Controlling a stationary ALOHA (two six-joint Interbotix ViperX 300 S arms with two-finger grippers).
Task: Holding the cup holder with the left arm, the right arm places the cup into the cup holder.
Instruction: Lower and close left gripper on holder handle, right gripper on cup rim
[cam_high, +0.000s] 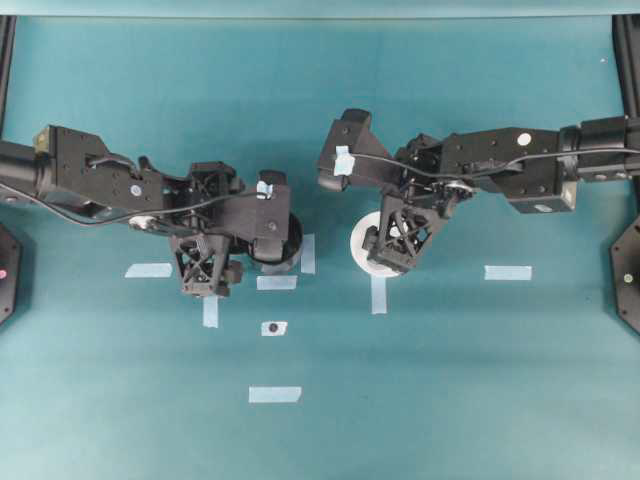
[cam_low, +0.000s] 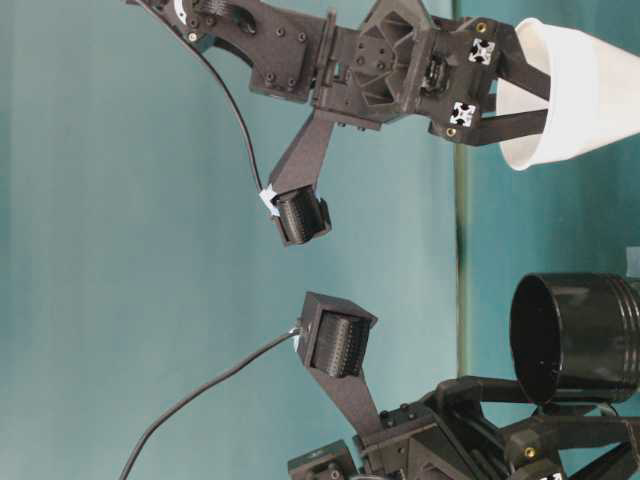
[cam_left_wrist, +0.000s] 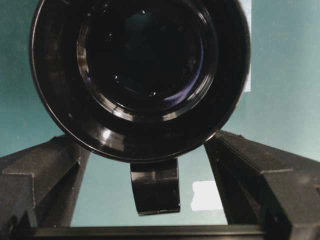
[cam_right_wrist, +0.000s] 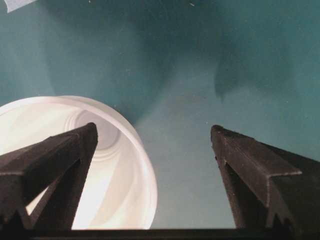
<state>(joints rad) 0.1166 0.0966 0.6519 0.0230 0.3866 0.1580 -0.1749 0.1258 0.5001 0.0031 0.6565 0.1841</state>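
Left wrist view: the left gripper (cam_left_wrist: 160, 175) stands spread, its 2 fingers (cam_left_wrist: 40, 185) flanking the cup holder (cam_left_wrist: 140, 75) without visibly pressing it; the holder's stubby handle (cam_left_wrist: 156, 187) points back between them. In the right wrist view the right gripper (cam_right_wrist: 155, 150) is likewise released, 1 finger (cam_right_wrist: 55, 160) over the mouth of the cup (cam_right_wrist: 125, 165), the other well apart over bare teal table (cam_right_wrist: 200, 60). Overhead, holder and cup sit apart, with pale tape strips (cam_high: 276, 394) near them.

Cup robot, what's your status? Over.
Both grippers open. Left fingers flank black cup holder. Right fingers straddle white cup's rim. Nothing gripped.
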